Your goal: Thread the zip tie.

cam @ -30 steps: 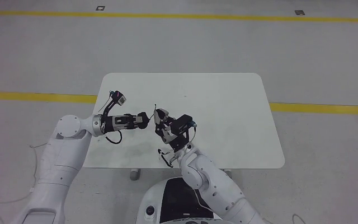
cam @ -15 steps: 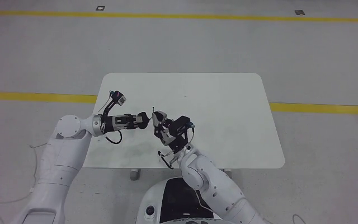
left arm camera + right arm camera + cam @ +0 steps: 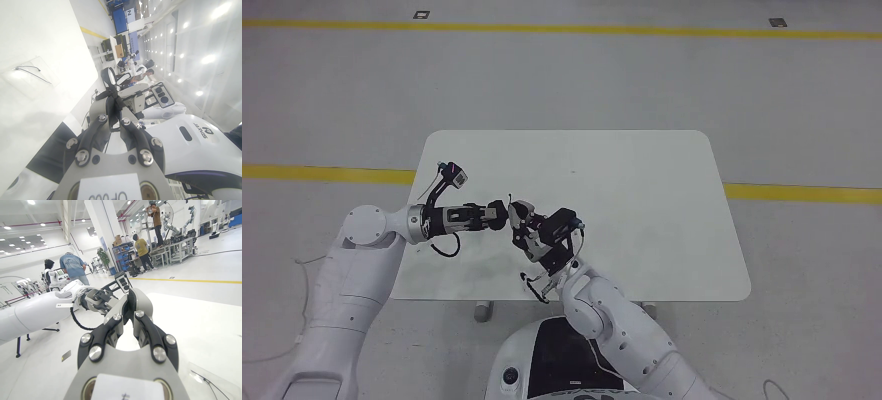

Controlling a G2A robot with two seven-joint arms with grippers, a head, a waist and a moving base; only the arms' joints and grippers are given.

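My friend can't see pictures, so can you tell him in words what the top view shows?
The robot's left arm and right arm meet over the near left part of a white table, jaws almost tip to tip, with a thin black zip tie poking out between them. Grey floor with yellow lines surrounds the table.

White table (image 3: 662, 200) on pale floor (image 3: 562, 80); yellow floor lines (image 3: 542, 27).
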